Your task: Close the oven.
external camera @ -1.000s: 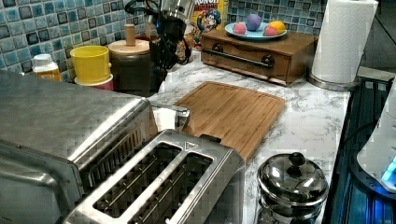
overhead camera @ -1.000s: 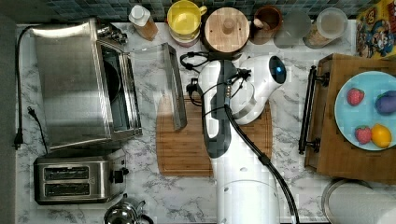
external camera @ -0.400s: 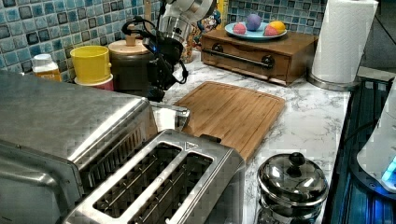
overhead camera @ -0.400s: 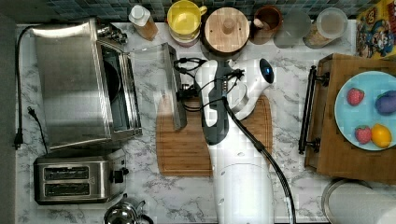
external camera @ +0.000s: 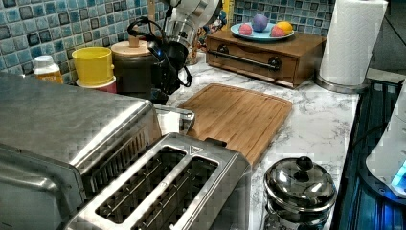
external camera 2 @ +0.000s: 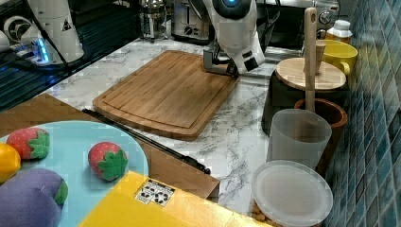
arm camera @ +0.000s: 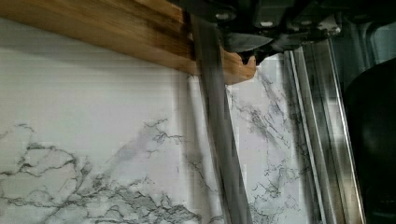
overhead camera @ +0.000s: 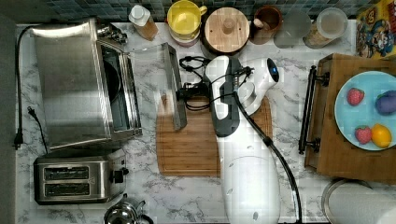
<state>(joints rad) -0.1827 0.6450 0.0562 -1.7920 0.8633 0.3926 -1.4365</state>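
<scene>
The oven (overhead camera: pixel 70 84) is the big steel box at the top view's left, also seen in the left view (external camera: pixel 62 120). Its glass door (overhead camera: pixel 149 79) hangs open over the marble counter, showing the dark interior (arm camera: pixel 373 140). The steel bar handle (overhead camera: pixel 176 88) runs along the door's free edge, over the end of the wooden cutting board (overhead camera: pixel 196 144). My gripper (overhead camera: pixel 186 91) sits low, right beside the handle on the cutting-board side. In the left view the gripper (external camera: pixel 160 93) hovers just behind the handle (external camera: pixel 177 114). The wrist view has the handle (arm camera: pixel 217 126) crossing close beneath me.
A two-slot toaster (overhead camera: pixel 70 179) and a lidded steel pot (overhead camera: pixel 123 214) stand near the oven. Behind the door are a bottle (overhead camera: pixel 142 21), a yellow container (overhead camera: pixel 186 18) and a wooden-lidded jar (overhead camera: pixel 227 28). A wooden box (overhead camera: pixel 327 140) with a plate of toy fruit on top stands at the top view's right.
My arm swung toward the top view's left and came down, bringing the gripper from above the cutting board to the door handle. The door lies about where it was.
</scene>
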